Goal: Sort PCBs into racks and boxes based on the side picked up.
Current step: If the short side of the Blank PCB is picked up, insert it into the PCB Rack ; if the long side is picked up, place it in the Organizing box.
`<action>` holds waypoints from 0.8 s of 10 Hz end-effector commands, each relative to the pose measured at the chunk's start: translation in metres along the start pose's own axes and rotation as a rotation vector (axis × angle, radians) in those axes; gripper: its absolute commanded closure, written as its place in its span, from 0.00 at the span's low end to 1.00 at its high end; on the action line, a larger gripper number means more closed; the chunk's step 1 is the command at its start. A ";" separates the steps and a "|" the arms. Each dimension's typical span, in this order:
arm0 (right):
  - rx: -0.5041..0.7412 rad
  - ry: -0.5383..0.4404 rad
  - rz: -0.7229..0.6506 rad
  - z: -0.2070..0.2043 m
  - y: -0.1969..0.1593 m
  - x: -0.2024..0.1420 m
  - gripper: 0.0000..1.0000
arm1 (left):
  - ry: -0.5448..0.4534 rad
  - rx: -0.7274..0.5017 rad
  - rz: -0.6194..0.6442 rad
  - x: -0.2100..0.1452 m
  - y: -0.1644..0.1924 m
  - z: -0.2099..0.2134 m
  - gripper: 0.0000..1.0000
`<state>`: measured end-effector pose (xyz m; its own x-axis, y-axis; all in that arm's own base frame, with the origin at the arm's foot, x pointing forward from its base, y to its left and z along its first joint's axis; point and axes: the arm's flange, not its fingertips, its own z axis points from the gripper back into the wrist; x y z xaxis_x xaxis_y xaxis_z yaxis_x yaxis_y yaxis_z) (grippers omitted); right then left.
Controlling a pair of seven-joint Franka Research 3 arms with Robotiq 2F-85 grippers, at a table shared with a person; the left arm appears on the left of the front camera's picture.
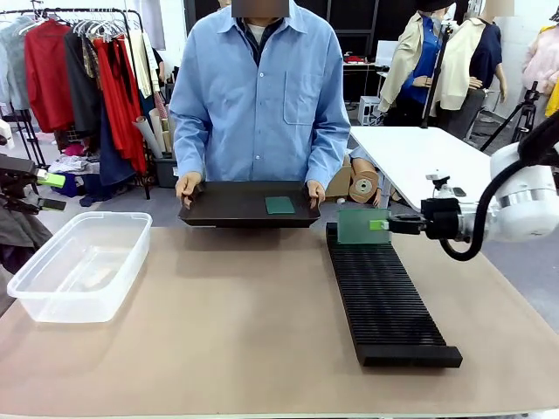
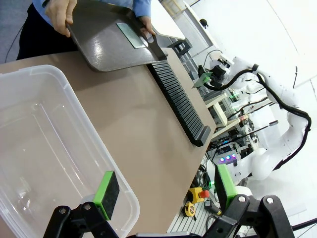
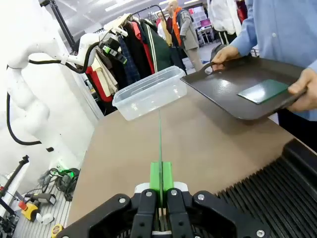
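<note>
No legible text, label, brand, number or sign on any surface across the three views.

Beyond the far edge of the tan tabletop, a clothes rail hung with red, grey and dark garments stands at the left on a grey floor. At the right is a white table, with cardboard rolls beside it.
</note>
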<state>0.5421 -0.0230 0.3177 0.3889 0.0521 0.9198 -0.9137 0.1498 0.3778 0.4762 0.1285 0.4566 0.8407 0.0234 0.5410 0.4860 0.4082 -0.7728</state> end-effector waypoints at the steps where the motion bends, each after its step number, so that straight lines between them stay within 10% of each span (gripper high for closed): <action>1: 0.020 0.006 0.102 0.013 0.004 -0.002 1.00 | -0.002 -0.001 -0.001 0.000 -0.001 0.000 0.00; 8: -0.034 0.063 0.345 0.022 -0.057 -0.007 1.00 | -0.002 -0.001 -0.001 0.000 -0.001 0.000 0.00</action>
<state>0.5863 -0.0527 0.2965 0.1297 0.1195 0.9843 -0.9849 0.1308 0.1139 0.4763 0.1285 0.4567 0.8407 0.0233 0.5411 0.4860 0.4082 -0.7727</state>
